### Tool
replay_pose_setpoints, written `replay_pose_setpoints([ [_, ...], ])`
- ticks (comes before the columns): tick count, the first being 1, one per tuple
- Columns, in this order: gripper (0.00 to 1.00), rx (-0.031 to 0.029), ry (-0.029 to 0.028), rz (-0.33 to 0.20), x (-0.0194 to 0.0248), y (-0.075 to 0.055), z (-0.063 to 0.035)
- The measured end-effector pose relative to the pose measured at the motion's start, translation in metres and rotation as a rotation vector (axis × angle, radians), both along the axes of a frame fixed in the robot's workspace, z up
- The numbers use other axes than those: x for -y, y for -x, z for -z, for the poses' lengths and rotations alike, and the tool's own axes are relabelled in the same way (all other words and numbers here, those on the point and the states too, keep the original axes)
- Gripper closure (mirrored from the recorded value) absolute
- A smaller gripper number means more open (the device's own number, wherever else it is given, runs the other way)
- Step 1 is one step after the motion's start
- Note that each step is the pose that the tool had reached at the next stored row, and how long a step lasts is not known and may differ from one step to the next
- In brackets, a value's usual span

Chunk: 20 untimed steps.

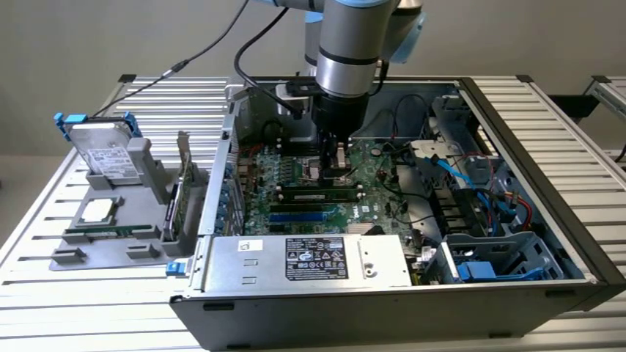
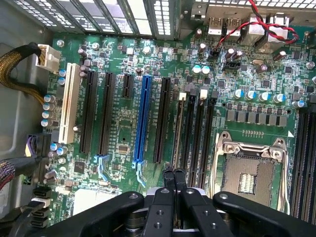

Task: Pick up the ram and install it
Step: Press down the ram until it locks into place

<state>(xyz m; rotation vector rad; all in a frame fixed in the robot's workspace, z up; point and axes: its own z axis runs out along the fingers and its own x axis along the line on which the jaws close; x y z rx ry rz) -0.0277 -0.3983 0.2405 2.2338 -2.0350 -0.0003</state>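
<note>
The ram (image 1: 318, 195) is a narrow green stick with black chips, standing in a memory slot on the motherboard (image 1: 293, 172) inside the open computer case. In the wrist view it shows edge-on as a thin line (image 2: 178, 133) among the black memory slots (image 2: 200, 133). My gripper (image 1: 336, 170) hangs just above the board, between the CPU socket (image 2: 249, 173) and the ram. Its black fingers (image 2: 174, 172) are pressed together, shut, with nothing between them, and their tips sit over the near end of the ram's slot.
At the exterior view's left, a grey fixture (image 1: 73, 257) holds a hard drive (image 1: 102, 150), an upright expansion card (image 1: 181, 187), a CPU chip (image 1: 96, 211) and a flat green strip (image 1: 110, 231). The power supply (image 1: 303, 260), blue cables (image 1: 479, 187) and case walls (image 1: 547, 169) ring the board.
</note>
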Motion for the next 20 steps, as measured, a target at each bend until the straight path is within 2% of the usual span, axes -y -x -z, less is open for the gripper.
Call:
replay_pose_setpoints([
  [6, 0.9, 0.0, -0.0001, -0.001, 0.0001, 0.0, 0.0],
  [9, 0.9, 0.0009, -0.004, 0.0, 0.0015, 0.0, 0.0],
  [15, 0.9, 0.0193, -0.02, 0.028, 0.0015, 0.0, 0.0],
  [20, 0.9, 0.0277, -0.0295, 0.037, 0.0015, 0.0003, -0.0001],
])
